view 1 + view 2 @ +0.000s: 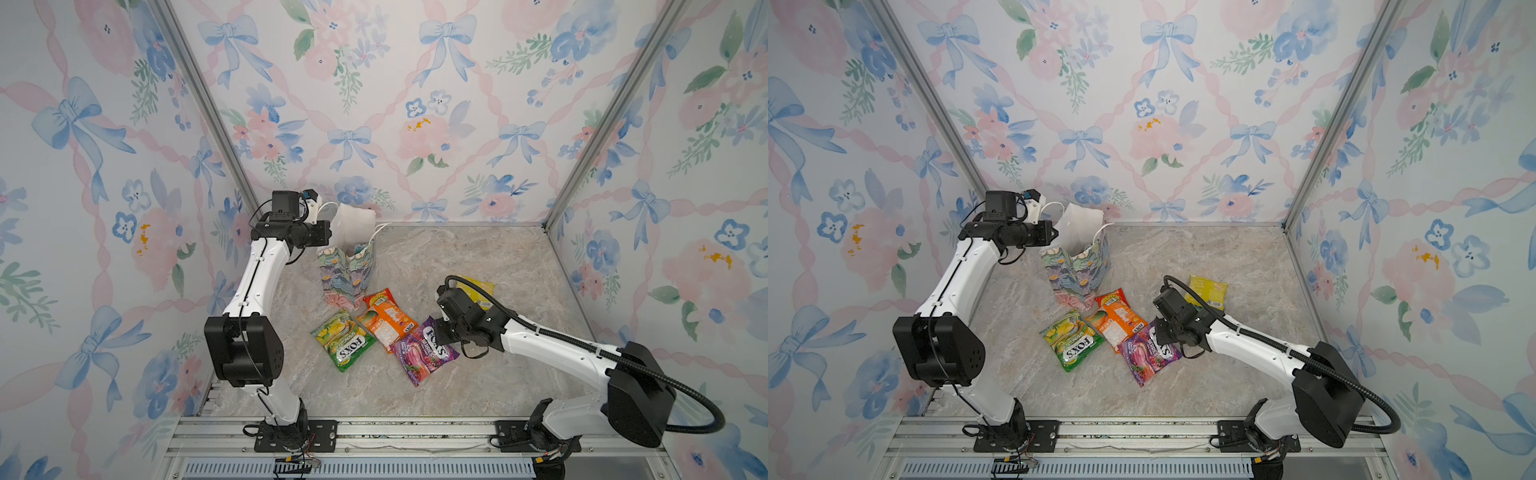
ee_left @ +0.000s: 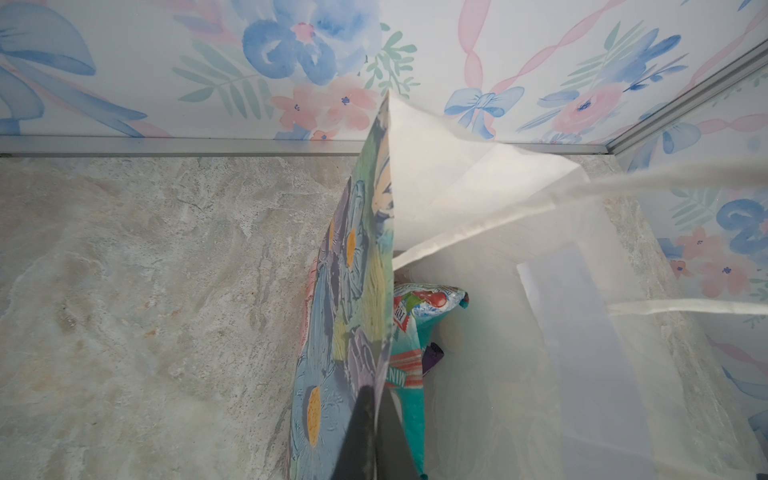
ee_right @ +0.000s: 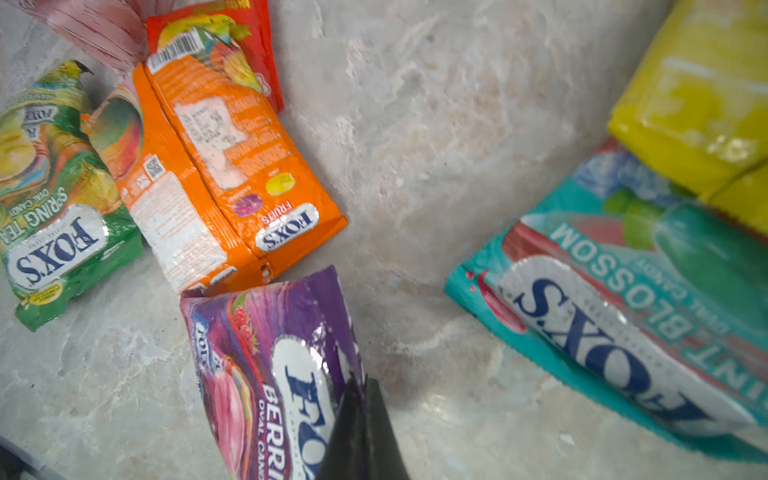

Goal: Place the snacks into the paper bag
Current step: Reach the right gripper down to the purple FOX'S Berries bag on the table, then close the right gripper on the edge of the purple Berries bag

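Both tools [image 2: 374, 399] [image 3: 362, 388] pinching — paper bag [image 2: 349, 270], purple packet [image 3: 270, 332]

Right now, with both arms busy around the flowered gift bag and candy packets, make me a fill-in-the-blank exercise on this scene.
1. The left gripper is shut on the wall of the flowered paper bag, holding its mouth ____.
2. The right gripper is shut on the edge of the glossy ____ FOX'S Berries packet.
3. Most visible inside the bag is a ____ candy packet.
4. The flat orange FOX'S packet lies between the Berries packet and the ____ FOX'S Spring Tea packet.
Missing words: open, purple, teal, green.
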